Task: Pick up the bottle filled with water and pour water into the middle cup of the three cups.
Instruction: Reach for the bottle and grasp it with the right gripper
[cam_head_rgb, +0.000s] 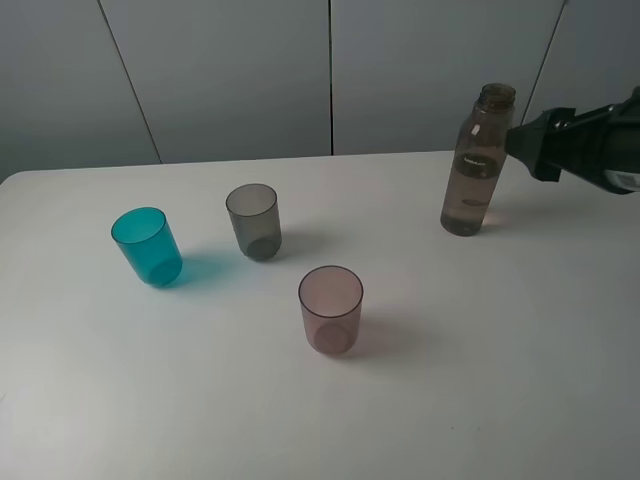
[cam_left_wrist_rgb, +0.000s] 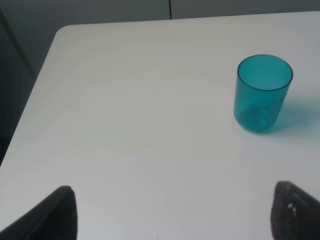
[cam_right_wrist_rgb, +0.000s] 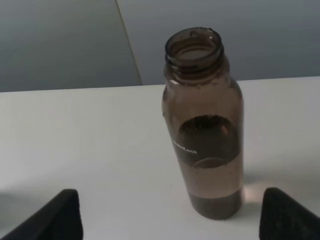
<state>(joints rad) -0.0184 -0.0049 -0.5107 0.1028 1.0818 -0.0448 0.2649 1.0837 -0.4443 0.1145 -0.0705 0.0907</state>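
Right pincer (cam_right_wrist_rgb: 172, 215) spread wide, empty, just short of upright bottle (cam_right_wrist_rgb: 205, 125). Left pincer (cam_left_wrist_rgb: 172, 212) likewise wide, empty, near teal cup (cam_left_wrist_rgb: 262, 95).

Smoky bottle (cam_head_rgb: 478, 165) upright, uncapped, part-full, far right; grey middle cup (cam_head_rgb: 253, 221) upright, centre-left.

White table (cam_head_rgb: 520, 400), rounded corner, matte top. Behind it a grey panelled wall (cam_head_rgb: 230, 70) with thin dark seams. Even, soft light; faint shadows.

small white print on the bottle (cam_right_wrist_rgb: 202, 125), ending in "Lock", the rest too blurred
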